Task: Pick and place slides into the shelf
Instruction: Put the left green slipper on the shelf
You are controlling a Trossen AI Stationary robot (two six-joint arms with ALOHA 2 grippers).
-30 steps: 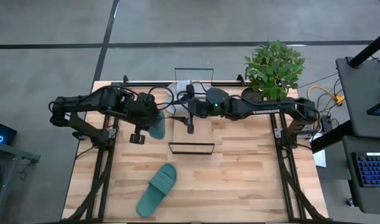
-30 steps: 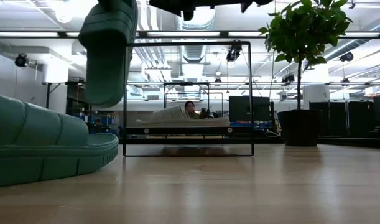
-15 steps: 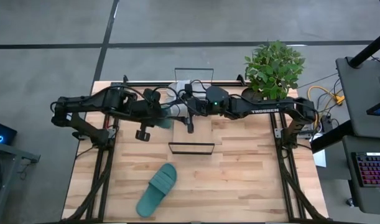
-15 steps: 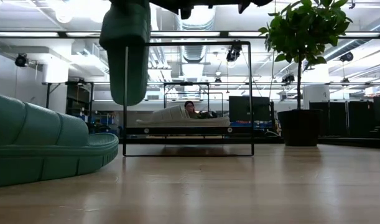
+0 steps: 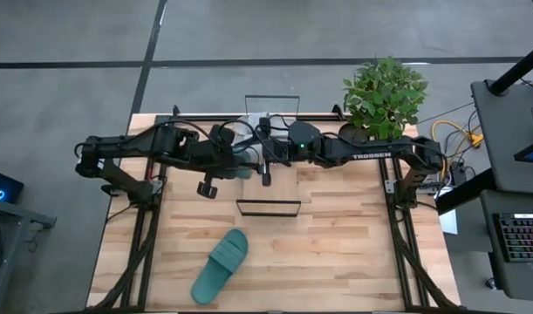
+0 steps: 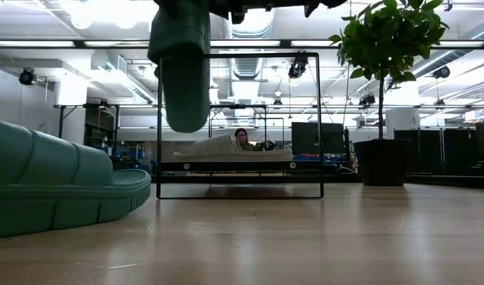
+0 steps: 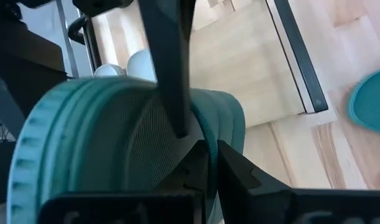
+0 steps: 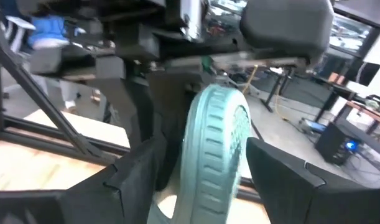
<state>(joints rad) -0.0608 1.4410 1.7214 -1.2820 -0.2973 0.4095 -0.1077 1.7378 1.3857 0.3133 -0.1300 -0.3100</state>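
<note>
My left gripper (image 5: 240, 164) is shut on a teal slide (image 6: 181, 67), which hangs on end in the air just left of the shelf (image 5: 279, 187). My right gripper (image 5: 264, 167) is open above the shelf. In the right wrist view its fingers (image 8: 140, 171) stand either side of that slide (image 8: 214, 149), apart from it. The second teal slide (image 5: 221, 266) lies flat on its sole on the near left of the table. The pale grey slides (image 5: 250, 122) lie at the shelf's far end. The shelf's wire frame (image 6: 318, 119) stands on the tabletop. My left gripper (image 7: 201, 140) pinches the teal slide at its edge (image 7: 205, 127). One finger (image 7: 171, 68) lies along the finely textured face and the other (image 7: 233, 165) is behind the rim. The fingers come from the table's left. The slide is lifted clear and hangs upright below them.
A potted plant (image 5: 384, 96) stands at the far right corner of the table. Bare tabletop (image 5: 353, 253) lies near and right of the shelf. A person (image 6: 242, 138) shows far back in the room behind the shelf.
My left gripper has carried the teal slide toward the table's right, up to the shelf's left side. The slide has turned a little as it hangs, still showing its broad face in the low view.
</note>
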